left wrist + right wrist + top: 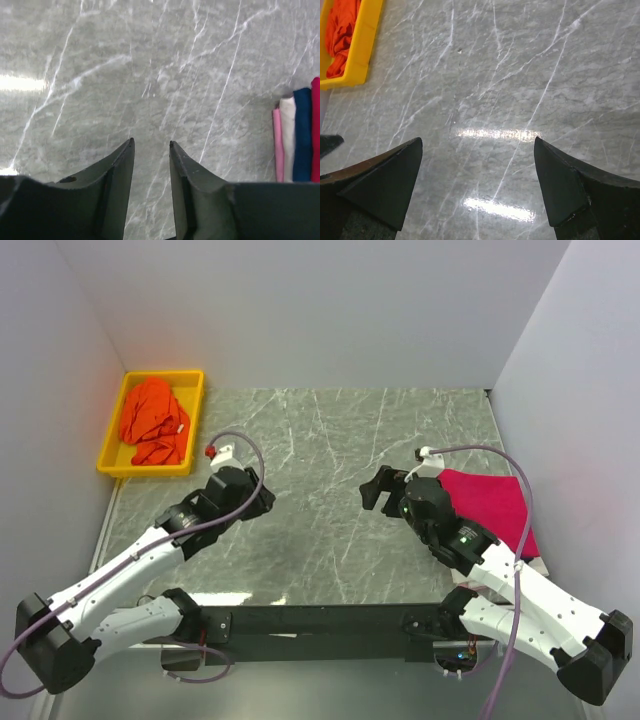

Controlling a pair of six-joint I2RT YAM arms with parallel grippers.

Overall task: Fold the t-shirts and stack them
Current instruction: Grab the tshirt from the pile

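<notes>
With the left claw [150, 142] half-open and the right claw [477, 142] wide open, both empty, best send the left claw to the orange t-shirt [152, 420] in the yellow tray [160, 375] at upper left, pinching cloth only, well apart from the folded stack [490, 505] at right.

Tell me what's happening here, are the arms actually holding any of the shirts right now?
Neither arm holds anything. The left gripper and right gripper both hang open over the grey marble table. A stack of folded t-shirts, magenta on top, lies at the table's right side. One crumpled bright orange t-shirt sits in the yellow plastic tray at the far left, not yet folded.
</notes>
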